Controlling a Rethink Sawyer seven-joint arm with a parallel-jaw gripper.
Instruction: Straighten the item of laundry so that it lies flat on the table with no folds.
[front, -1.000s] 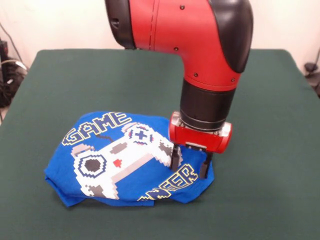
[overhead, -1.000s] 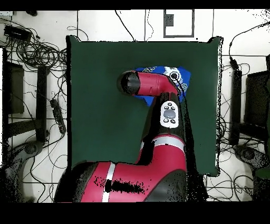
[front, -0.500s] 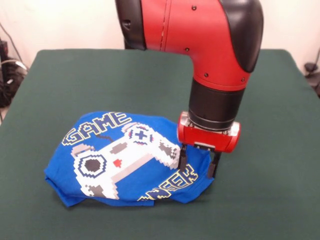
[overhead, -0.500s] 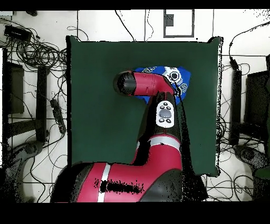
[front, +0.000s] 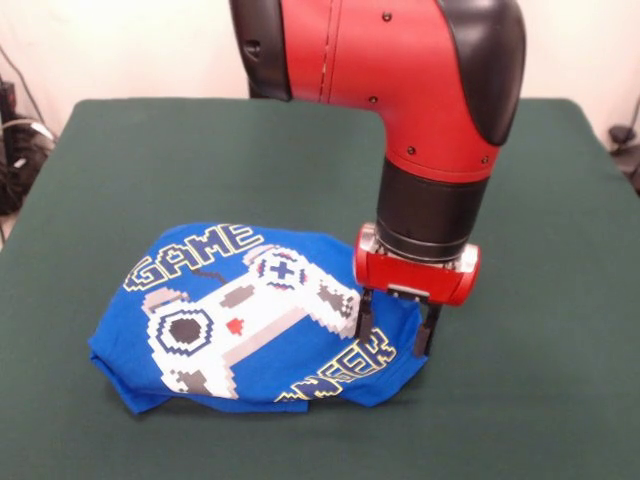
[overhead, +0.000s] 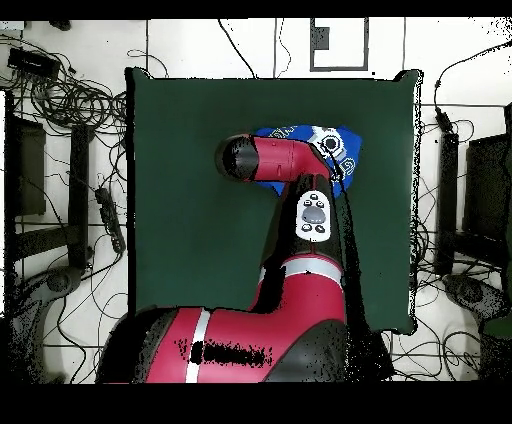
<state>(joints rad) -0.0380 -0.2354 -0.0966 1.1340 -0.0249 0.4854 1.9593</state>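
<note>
The item of laundry (front: 240, 320), a bright blue T-shirt with a pixel game controller print, lies crumpled and folded under at its edges on the near left part of the green table (front: 120, 170). My gripper (front: 395, 342) points straight down at the shirt's right edge. It is open, and its two black fingers (front: 365, 318) stand apart over the blue cloth there, at or very near its surface. In the overhead view only a strip of the shirt (overhead: 335, 145) shows past the red arm (overhead: 280, 160), which hides the gripper.
Bare green felt surrounds the shirt on every side (overhead: 180, 220). Cables (overhead: 70, 100) and dark equipment (overhead: 490, 190) lie on the floor beyond the table's edges. The thick arm hangs over the table's middle.
Over the last second the gripper shifted a little right, onto the shirt's right edge. In the last half second it has barely moved. The shirt looks unchanged.
</note>
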